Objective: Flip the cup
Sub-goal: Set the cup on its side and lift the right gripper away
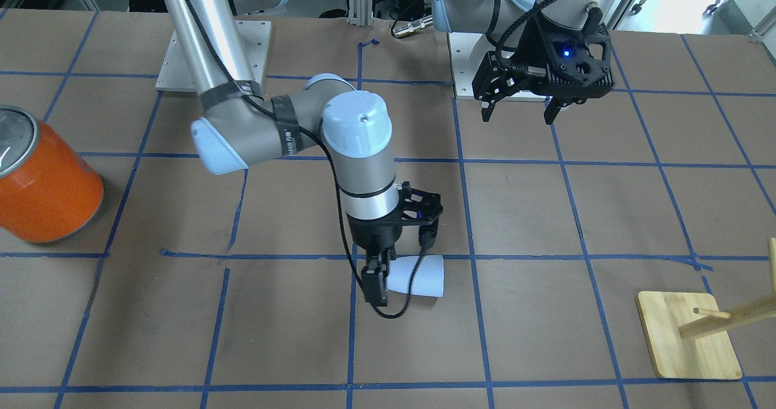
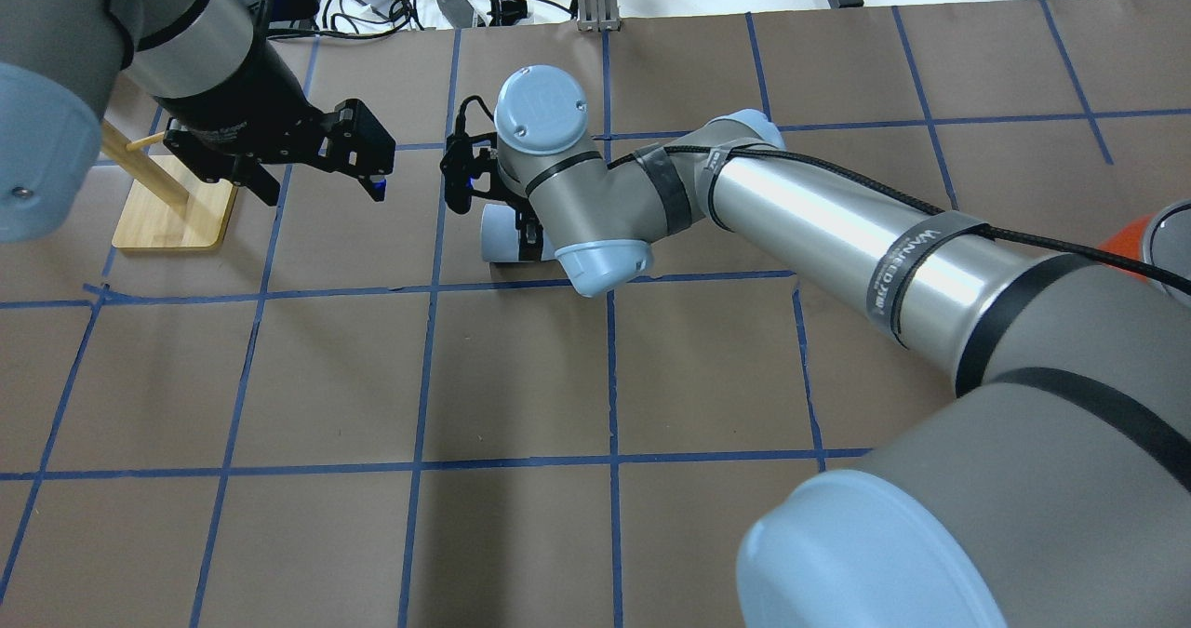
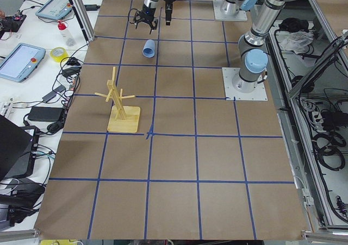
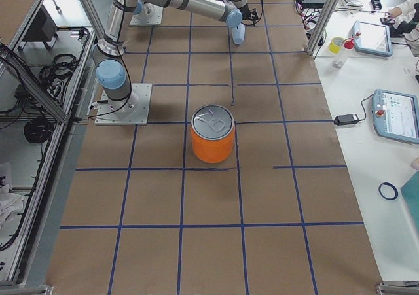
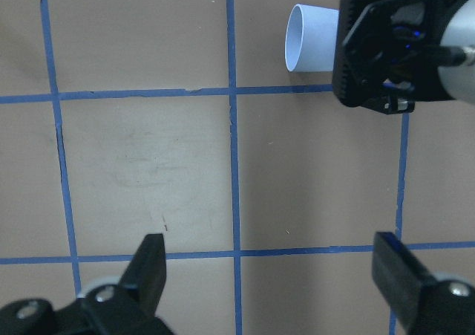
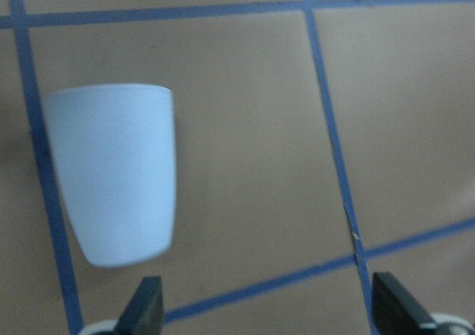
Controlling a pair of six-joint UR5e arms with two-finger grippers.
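**Front-facing view.** The table (image 1: 545, 336) is covered in brown paper marked into squares with blue tape. Silver arm bases and loose cables sit at its far edge. The right gripper (image 1: 377, 274) points down well above the paper. The cup (image 1: 419, 275), a smooth, pale lavender-blue tapered tumbler, lies on its side just beside it, with the wide rim turned away from it. They do not touch. The left gripper (image 1: 520, 109) hangs high, well apart from the cup, spread wide and empty. A glossy orange can (image 1: 45, 185) with a silver top stands far off on the right gripper's other side.

**Overhead.** The right arm's wrist hides most of the cup (image 2: 496, 237). A flat wooden base (image 2: 177, 219) lies off to the left gripper's side.

**Left side.** A wooden peg stand (image 3: 120, 101) rises from that base.

**Right side.** The can (image 4: 213, 138) stands upright, mid-table.

**Left wrist.** Both black fingers (image 5: 148, 264) are far apart over bare paper, with the cup (image 5: 312, 47) well ahead.

**Right wrist.** The fingers (image 6: 145, 305) are spread wide and grip nothing. The cup (image 6: 111, 171) lies just ahead of one fingertip, off-centre.
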